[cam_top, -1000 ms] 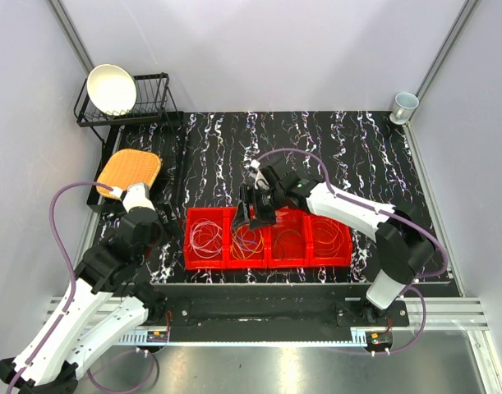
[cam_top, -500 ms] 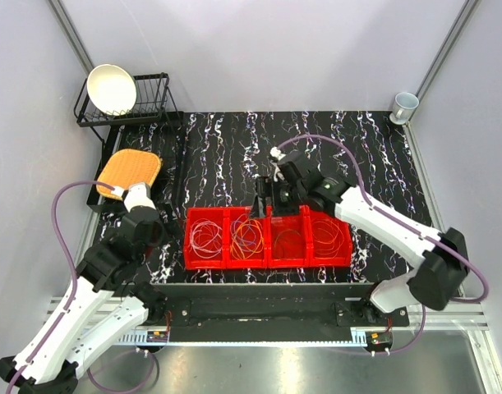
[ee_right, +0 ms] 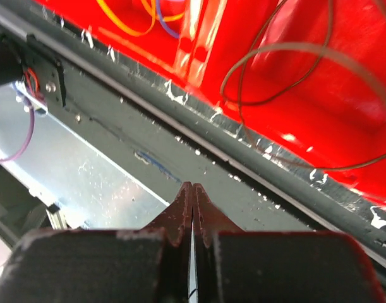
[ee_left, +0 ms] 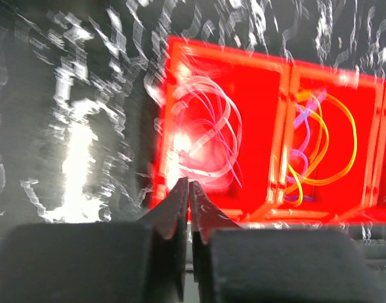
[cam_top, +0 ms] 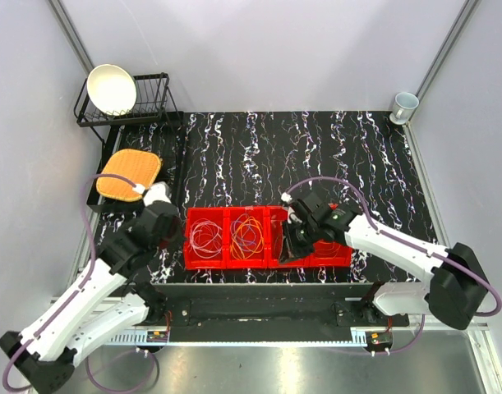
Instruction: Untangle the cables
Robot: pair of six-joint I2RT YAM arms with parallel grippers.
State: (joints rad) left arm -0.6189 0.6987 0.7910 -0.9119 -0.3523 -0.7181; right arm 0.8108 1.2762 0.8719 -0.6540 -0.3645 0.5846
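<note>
A red tray [cam_top: 269,264] with several compartments sits at the table's near middle. White cables [cam_top: 204,237] coil in its leftmost compartment, and orange, yellow and blue cables [cam_top: 249,235] lie in the second. My left gripper [cam_top: 177,233] is shut and empty just left of the tray. In the left wrist view its tips [ee_left: 188,185] point at the white cables [ee_left: 202,136]. My right gripper [cam_top: 289,248] is shut and empty over the third compartment's front edge. In the right wrist view its tips [ee_right: 193,187] hang over the front rail, and a brown cable [ee_right: 294,69] lies behind them.
A black dish rack [cam_top: 152,103] with a white bowl [cam_top: 111,89] stands at the back left, with an orange woven mat [cam_top: 129,172] in front of it. A cup [cam_top: 405,104] is at the back right corner. A metal rail [cam_top: 259,312] runs along the near edge.
Both grippers have gone from open to shut. The right arm has swung from behind the second compartment down to the tray's front edge. The left arm has moved closer to the tray's left side.
</note>
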